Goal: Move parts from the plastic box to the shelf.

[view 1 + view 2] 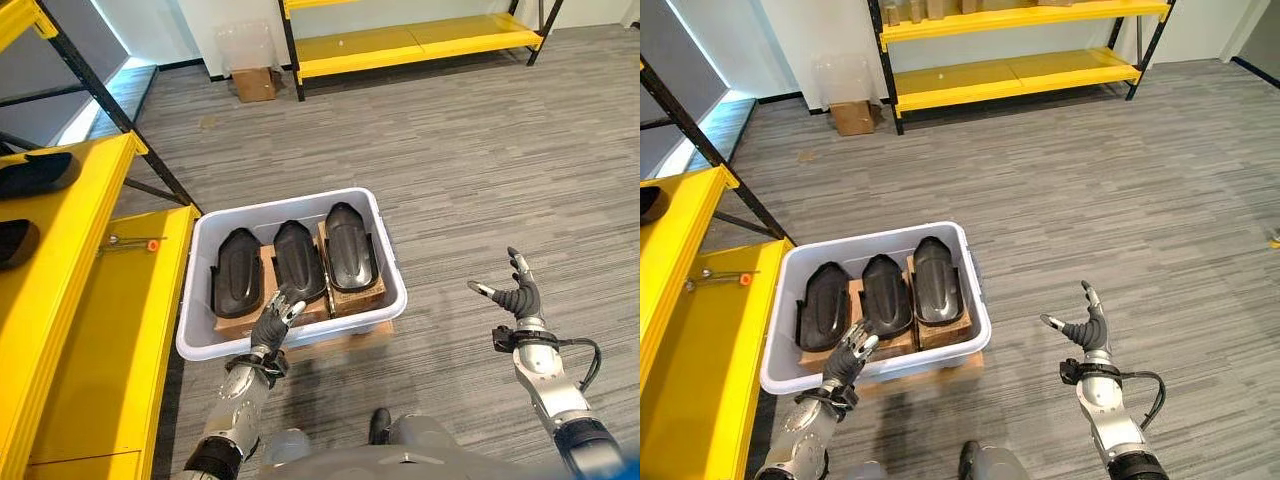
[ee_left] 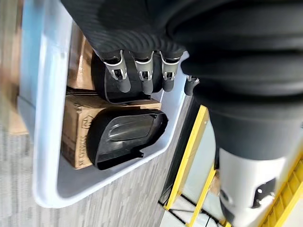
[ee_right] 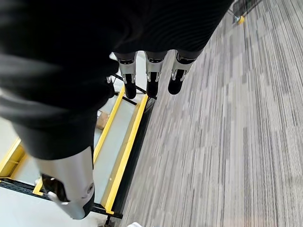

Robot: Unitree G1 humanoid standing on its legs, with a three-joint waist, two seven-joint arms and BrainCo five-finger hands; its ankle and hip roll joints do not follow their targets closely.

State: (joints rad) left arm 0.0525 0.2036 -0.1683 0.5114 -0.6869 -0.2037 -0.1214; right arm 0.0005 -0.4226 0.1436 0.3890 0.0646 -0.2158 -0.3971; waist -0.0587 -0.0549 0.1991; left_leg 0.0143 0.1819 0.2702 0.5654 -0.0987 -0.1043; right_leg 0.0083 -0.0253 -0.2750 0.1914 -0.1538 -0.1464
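Observation:
A pale plastic box (image 1: 285,201) stands on a brown carton beside the yellow shelf (image 1: 90,340). Inside it three black moulded parts lie side by side on cardboard blocks (image 1: 355,298): left part (image 1: 238,270), middle part (image 1: 298,260), right part (image 1: 350,245). My left hand (image 1: 275,318) hovers at the box's near rim, in front of the middle part, with relaxed fingers (image 2: 144,78) holding nothing. The left wrist view shows one part (image 2: 123,137) under those fingers and another past them. My right hand (image 1: 515,295) is raised over bare carpet to the right of the box, open and holding nothing.
Two more black parts (image 1: 30,172) lie on the shelf's upper level at the far left. A small tool with an orange tip (image 1: 130,243) rests on the lower board. A black diagonal brace (image 1: 110,110) rises beside the box. Another yellow rack (image 1: 420,40) and a cardboard carton (image 1: 255,82) stand far back.

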